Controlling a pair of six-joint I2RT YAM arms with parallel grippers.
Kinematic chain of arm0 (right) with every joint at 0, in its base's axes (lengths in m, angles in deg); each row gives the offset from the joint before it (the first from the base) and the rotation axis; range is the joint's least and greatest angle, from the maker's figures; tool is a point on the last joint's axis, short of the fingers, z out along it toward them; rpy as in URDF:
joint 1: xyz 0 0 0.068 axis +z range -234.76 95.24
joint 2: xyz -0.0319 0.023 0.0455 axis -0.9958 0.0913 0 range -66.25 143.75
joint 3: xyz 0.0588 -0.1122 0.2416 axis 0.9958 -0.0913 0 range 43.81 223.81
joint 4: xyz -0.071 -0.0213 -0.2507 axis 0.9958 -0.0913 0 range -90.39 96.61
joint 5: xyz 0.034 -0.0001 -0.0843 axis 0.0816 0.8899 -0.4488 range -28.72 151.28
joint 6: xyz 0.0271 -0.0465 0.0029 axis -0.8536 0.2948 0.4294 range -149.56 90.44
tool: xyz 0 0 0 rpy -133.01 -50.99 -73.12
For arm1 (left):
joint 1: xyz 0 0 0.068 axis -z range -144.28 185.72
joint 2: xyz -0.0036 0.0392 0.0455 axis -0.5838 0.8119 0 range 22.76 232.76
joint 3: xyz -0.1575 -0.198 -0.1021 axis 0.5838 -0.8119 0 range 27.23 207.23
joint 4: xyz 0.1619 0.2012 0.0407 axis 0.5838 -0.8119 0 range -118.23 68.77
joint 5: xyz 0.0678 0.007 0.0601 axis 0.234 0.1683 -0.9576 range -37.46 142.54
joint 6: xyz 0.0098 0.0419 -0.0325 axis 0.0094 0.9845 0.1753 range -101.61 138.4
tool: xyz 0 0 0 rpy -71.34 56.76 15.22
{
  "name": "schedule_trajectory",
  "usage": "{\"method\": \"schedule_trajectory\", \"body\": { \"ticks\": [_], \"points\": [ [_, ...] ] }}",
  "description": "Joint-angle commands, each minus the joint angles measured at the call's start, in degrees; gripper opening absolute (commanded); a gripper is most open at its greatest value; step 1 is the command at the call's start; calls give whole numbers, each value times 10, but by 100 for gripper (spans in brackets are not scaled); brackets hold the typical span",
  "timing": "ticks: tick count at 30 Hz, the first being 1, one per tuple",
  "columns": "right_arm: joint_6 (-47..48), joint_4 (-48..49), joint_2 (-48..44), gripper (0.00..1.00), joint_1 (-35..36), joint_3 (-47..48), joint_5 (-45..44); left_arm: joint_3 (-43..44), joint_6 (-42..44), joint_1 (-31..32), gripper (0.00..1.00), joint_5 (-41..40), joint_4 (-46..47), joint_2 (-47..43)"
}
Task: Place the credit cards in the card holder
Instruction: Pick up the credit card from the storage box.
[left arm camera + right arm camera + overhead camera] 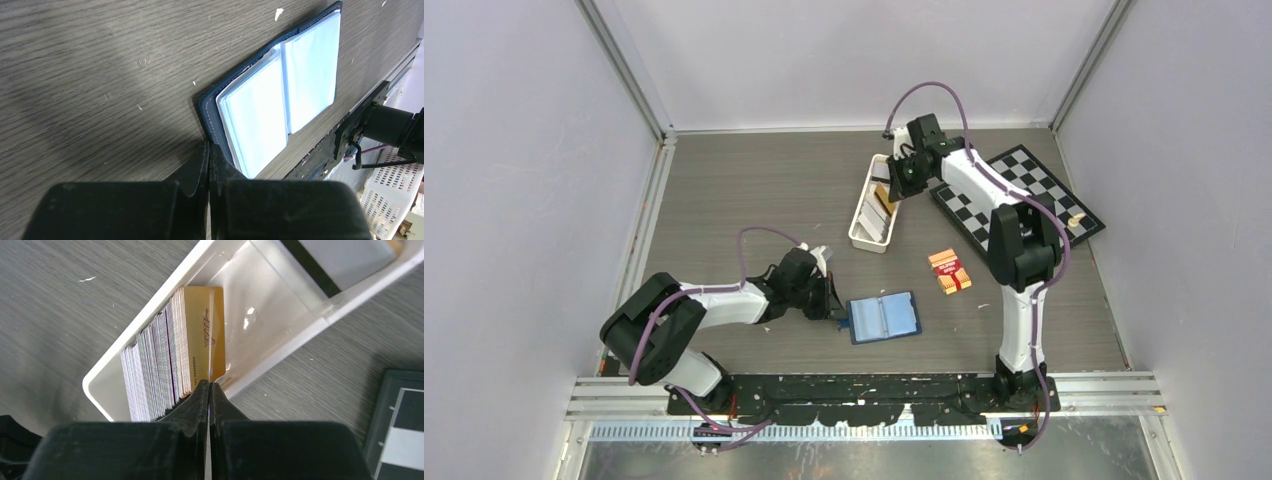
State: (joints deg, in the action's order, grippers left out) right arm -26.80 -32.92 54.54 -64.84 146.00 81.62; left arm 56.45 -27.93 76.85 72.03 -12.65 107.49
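Note:
The card holder (883, 317) lies open on the table and shows light blue sleeves in the left wrist view (260, 110). My left gripper (835, 312) is shut, its tips (209, 145) touching the holder's left navy edge. I cannot tell whether it pinches the cover. Several credit cards (155, 365) stand on edge in a long white tray (107, 365), with a gold card (200, 330) at the far end of the stack. My right gripper (894, 190) is over the tray and its tips (210, 384) are shut on the thin edge of a gold card.
A red-orange banded pack (949, 271) lies right of the holder. A chessboard (1024, 195) lies at the back right, and its corner shows in the right wrist view (400, 430). The tray (861, 215) has a second compartment holding a grey and black card (345, 260).

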Motion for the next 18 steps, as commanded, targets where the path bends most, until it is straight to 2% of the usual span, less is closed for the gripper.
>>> {"method": "schedule_trajectory", "body": {
  "ticks": [1,9,12,18],
  "points": [
    [-1,66,-72,0,23,-25,-88,3,2,-1,0,-14,-8,0],
    [12,59,-39,1,71,-5,-197,2,0,-1,0,-15,-9,-2],
    [-1,85,-68,0,88,-29,-252,3,2,-1,0,-17,-16,-8],
    [-55,101,-136,1,92,-58,-261,2,4,-1,0,-21,-18,-9]
  ]
}}
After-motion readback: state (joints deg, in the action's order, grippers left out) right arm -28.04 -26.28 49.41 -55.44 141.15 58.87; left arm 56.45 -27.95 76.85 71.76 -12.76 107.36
